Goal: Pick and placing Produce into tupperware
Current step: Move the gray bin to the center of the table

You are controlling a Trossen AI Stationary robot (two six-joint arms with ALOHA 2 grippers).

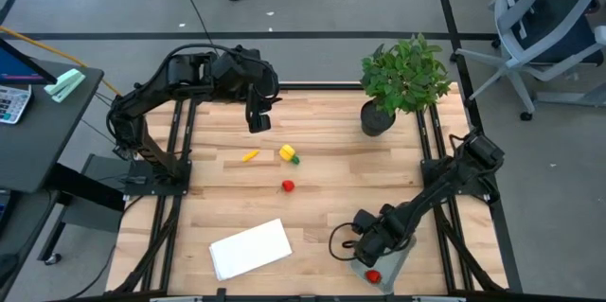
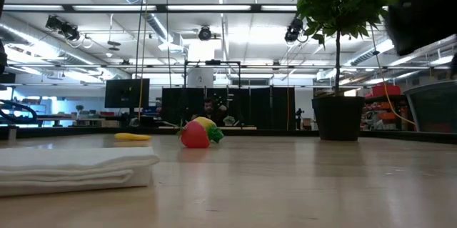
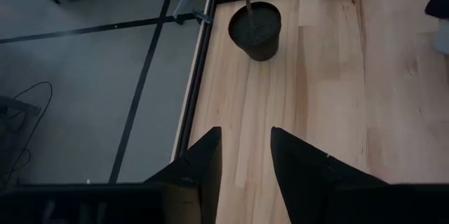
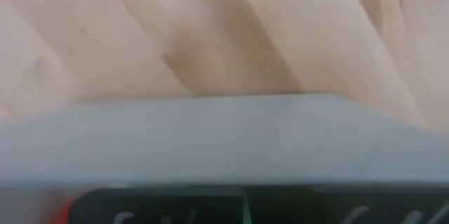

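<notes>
The pale grey-blue tupperware [image 1: 388,266] sits at the table's near right, and its rim [image 4: 210,140] crosses the lower part of the right wrist view. A red piece [image 1: 372,276] lies in it, showing as a red patch [image 4: 59,210] in that view. My right gripper [image 1: 365,243] hangs low over the tupperware's left end. On the table's middle rest a yellow-orange piece [image 1: 249,156], a yellow-and-green piece [image 1: 289,154] and a red piece [image 1: 288,186] [image 2: 194,135]. My left gripper [image 1: 258,117] [image 3: 245,155] is open, above the far left of the table, holding nothing.
A leafy potted plant [image 1: 398,84] [image 3: 256,31] stands at the far right corner. A flat white sheet [image 1: 251,248] [image 2: 71,167] lies near the table's near edge, left of the tupperware. Bare wood lies between the produce and the tupperware.
</notes>
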